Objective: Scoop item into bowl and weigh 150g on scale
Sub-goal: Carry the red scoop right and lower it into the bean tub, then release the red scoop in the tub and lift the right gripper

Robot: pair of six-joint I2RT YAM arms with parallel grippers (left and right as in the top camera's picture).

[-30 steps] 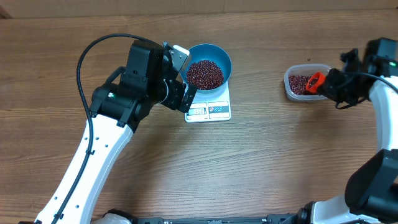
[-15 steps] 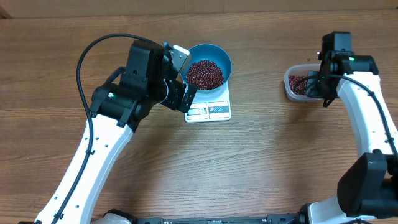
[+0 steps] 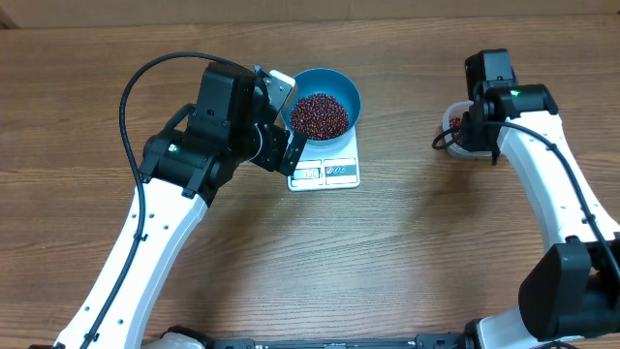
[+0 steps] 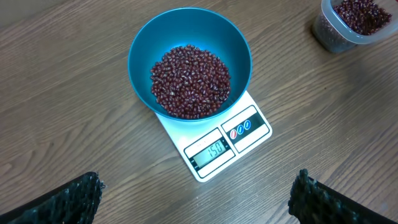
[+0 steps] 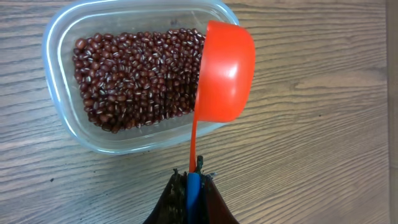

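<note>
One round bright blue bowl (image 4: 142,46) is seated on the far part of one flat white rectangular kitchen scale (image 4: 247,138), at mid-worktop, slightly far. The scale's long axis is run near-far, with the display strip turned to the near edge; 150 is shown. One heap of small dark red-brown beans (image 4: 189,81) is held in the bowl, piled toward its near side.

The left hand (image 4: 196,206) is held above and just left of the bowl, fingers spread wide, nothing gripped.

One clear rounded-rectangular plastic tub (image 5: 57,46) is set well apart, at far right on the wooden worktop (image 3: 407,252). A second mass of the same beans is lying in it, about half full.

The right hand (image 5: 191,188) is clamped tight on the thin handle of one orange-red plastic scoop (image 5: 227,71). The scoop's long axis is run straight out from the hand, with the cup over the tub's right end and its rounded back turned to the wrist camera. Whether the cup is loaded cannot be told.
</note>
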